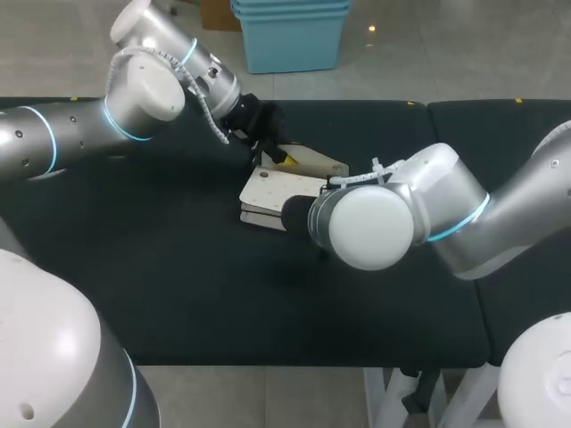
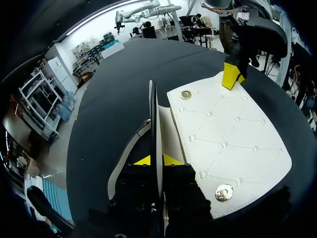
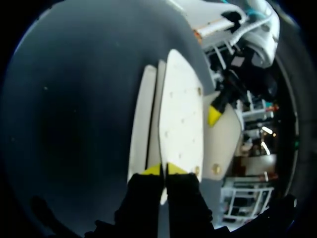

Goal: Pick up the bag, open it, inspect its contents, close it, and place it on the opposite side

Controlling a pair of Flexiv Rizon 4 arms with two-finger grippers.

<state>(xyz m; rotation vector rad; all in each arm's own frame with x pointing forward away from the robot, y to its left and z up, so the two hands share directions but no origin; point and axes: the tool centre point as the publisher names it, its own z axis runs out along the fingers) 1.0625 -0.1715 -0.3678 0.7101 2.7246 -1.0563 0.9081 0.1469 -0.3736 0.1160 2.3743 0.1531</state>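
The white quilted handbag [image 1: 272, 189] lies on the bench [image 1: 178, 267], flap [image 2: 228, 144] folded open. The left claw [image 2: 154, 159] pinches an upright edge of it; the right claw [image 3: 164, 169] seems clamped on the front panel. Opening looks done; inspecting, closing and placing remain.

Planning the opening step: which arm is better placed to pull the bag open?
Probably left: left gripper grips a thin upright panel of the bag; right gripper clamps the quilted panel, steadying it.

Robotics lab, silver left arm [image 1: 71, 125], silver right arm [image 1: 464, 218], black worktable [image 1: 134, 267]
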